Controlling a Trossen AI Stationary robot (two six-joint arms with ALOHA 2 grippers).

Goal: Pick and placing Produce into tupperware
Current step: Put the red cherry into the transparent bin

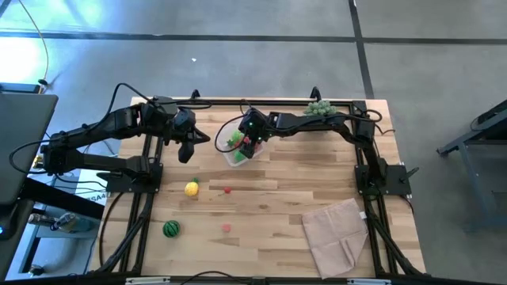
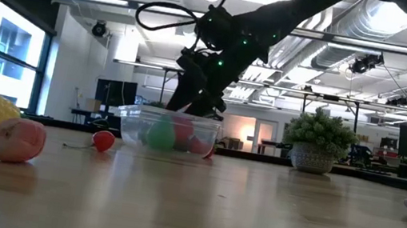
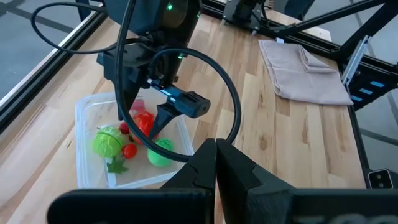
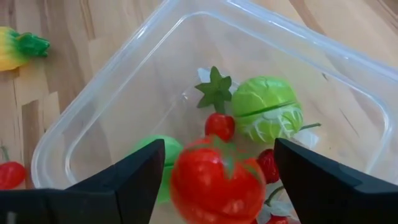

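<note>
The clear tupperware stands on the table's far middle. It holds a pale-green cabbage, a green round and small red berries. My right gripper is open, pointing down into the tub. A red tomato sits blurred between its fingers, with a gap showing on each side. My left gripper hangs shut above the table, left of the tub. A yellow pineapple, a striped melon ball and two small red pieces rest on the wood.
A beige folded cloth lies at the near right. A spiky green plant ball in a pot stands at the far edge. Black frame rails run along both sides; bare wood lies between the tub and the cloth.
</note>
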